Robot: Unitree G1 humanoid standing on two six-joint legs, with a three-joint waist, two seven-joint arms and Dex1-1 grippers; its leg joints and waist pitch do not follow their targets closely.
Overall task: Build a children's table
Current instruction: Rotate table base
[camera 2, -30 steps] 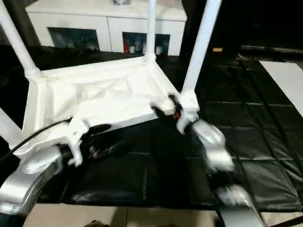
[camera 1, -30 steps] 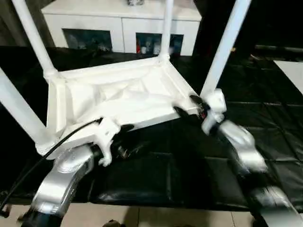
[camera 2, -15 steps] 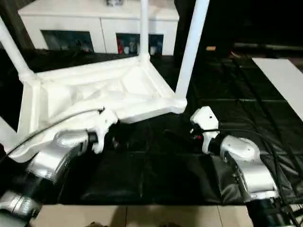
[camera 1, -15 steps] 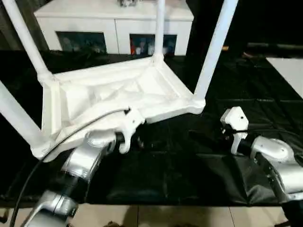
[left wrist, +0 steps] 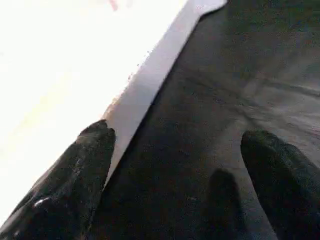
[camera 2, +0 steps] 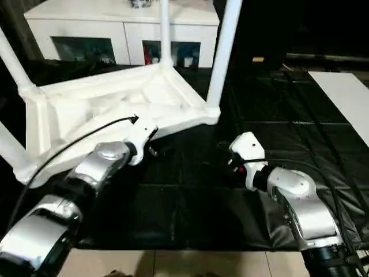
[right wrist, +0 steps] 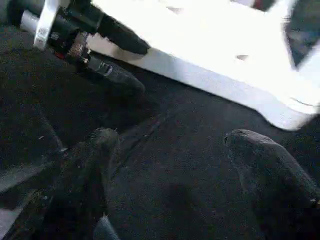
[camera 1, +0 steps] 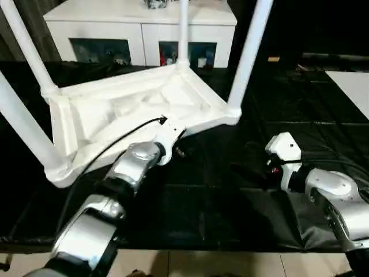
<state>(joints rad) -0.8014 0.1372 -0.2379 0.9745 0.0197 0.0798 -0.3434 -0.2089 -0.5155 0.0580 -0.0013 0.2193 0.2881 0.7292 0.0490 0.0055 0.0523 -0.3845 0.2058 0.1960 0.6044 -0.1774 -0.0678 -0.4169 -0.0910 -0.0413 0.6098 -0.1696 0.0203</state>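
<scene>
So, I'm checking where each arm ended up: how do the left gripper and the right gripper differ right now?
The left gripper is up at the near edge of the upturned table, one black finger level with that edge; the right gripper sits apart from the table, over the black mat. The left forearm stretches forward toward the table; the right one lies low off to the side. Both stand open and hold nothing.

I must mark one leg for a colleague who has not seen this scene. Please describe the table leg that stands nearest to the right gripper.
On the black padded mat the white children's table lies upside down, its four legs pointing up. Find the tabletop corner nearest the right gripper; the leg rises from that corner's socket. Unlike the other legs, it stands against the dark background, not the white cabinet.
</scene>
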